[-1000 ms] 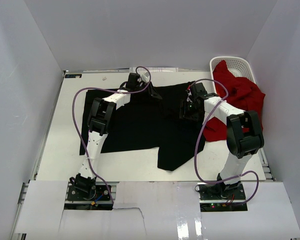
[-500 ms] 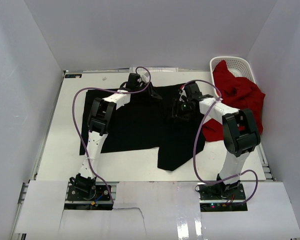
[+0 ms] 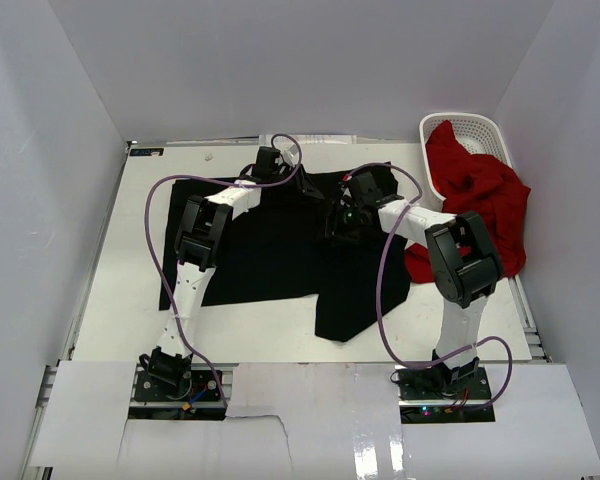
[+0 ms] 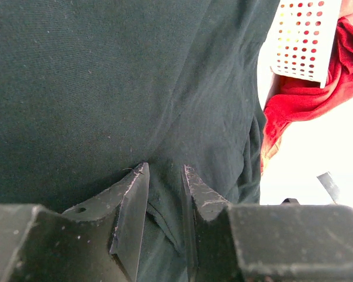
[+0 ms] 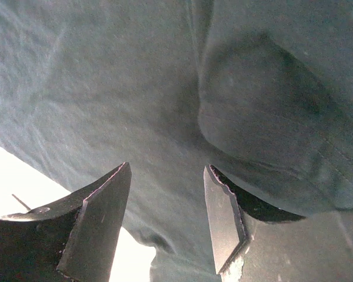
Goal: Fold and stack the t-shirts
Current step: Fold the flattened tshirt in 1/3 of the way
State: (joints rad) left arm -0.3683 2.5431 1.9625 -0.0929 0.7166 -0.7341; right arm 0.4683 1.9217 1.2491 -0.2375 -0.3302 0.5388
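You have no text, label, brand or number that can be read in any view. The one candidate is a small dark sticker (image 3: 145, 152) at the far left corner of the tabletop (image 3: 130, 310); its marking is too small to make out. The black t-shirt (image 4: 76, 88) filling both wrist views shows plain cloth only.

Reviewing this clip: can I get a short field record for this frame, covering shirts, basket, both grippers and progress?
black t-shirt: spread on the table, not folded into a neat shape
red t-shirt: spilling out of the basket at far right
left gripper: part open over the black t-shirt near its far edge
right gripper: open above the black cloth, holding nothing
stack: none yet
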